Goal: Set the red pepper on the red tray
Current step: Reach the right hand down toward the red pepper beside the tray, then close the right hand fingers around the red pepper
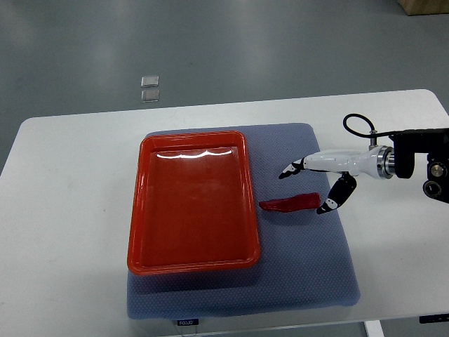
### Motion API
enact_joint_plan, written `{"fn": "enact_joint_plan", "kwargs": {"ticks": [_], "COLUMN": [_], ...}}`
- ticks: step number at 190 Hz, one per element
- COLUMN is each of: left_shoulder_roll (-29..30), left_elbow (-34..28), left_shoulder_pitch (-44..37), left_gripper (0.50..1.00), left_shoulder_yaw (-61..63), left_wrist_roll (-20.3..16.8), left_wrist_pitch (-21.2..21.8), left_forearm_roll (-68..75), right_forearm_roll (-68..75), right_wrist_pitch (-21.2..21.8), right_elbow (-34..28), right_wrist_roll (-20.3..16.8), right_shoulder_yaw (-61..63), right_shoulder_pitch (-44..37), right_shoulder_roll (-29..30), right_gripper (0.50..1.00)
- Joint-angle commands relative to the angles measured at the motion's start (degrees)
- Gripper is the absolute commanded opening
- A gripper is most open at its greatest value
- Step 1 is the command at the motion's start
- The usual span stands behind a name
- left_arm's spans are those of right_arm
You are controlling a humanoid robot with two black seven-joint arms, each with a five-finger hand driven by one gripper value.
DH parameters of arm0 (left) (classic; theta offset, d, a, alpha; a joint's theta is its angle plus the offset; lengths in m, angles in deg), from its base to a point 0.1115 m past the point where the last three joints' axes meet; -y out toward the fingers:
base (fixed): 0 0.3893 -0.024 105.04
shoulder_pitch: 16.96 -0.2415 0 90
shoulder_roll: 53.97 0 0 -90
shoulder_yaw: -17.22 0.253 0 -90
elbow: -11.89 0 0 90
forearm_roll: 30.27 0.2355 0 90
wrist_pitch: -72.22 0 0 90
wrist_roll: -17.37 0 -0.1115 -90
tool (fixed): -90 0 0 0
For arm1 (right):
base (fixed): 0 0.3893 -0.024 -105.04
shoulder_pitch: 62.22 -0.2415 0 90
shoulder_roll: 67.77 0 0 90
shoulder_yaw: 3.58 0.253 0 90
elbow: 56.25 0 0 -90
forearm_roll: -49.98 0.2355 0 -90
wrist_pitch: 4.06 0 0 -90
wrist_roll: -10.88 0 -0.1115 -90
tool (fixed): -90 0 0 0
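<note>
The red pepper lies flat on the blue mat, just beside the right edge of the red tray, which has nothing in it. Our right hand sits spread open at the pepper's right end and holds nothing yet. We think we should lower the fingers on both sides of the pepper, pinch softly, then lift it over the tray's rim.
</note>
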Motion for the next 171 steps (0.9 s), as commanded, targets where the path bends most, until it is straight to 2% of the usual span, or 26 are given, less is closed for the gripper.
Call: {"fn": "enact_joint_plan", "kwargs": {"ticks": [1,23,42,136,171], "left_shoulder_roll": [0.0,0.0,0.0,0.0,0.0], "left_elbow": [0.0,0.0,0.0,0.0,0.0], "left_shoulder_pitch": [0.0,0.0,0.0,0.0,0.0], "left_gripper": [1.0,1.0,1.0,1.0,1.0], "left_shoulder_yaw": [0.0,0.0,0.0,0.0,0.0], "left_wrist_roll": [0.0,0.0,0.0,0.0,0.0], "left_wrist_pitch": [0.0,0.0,0.0,0.0,0.0], "left_forearm_roll": [0.0,0.0,0.0,0.0,0.0], "right_forearm_roll": [-1.1,-3.3,-3.7,-4.0,-5.9], "right_wrist_pitch": [-0.2,-0.8,-1.3,-3.2,-4.1], "right_elbow": [0.0,0.2,0.6,2.3,3.6], "right_wrist_roll": [-0.1,-1.2,-3.0,-5.6,-5.6], "right_shoulder_yaw": [-1.0,-2.0,-2.2,-3.1,-3.5], "right_shoulder_pitch": [-0.1,-0.1,0.0,0.2,0.3], "right_shoulder_roll": [0.8,2.2,3.1,5.9,6.6], "right_gripper": [0.856,0.813,0.799,0.785,0.723]}}
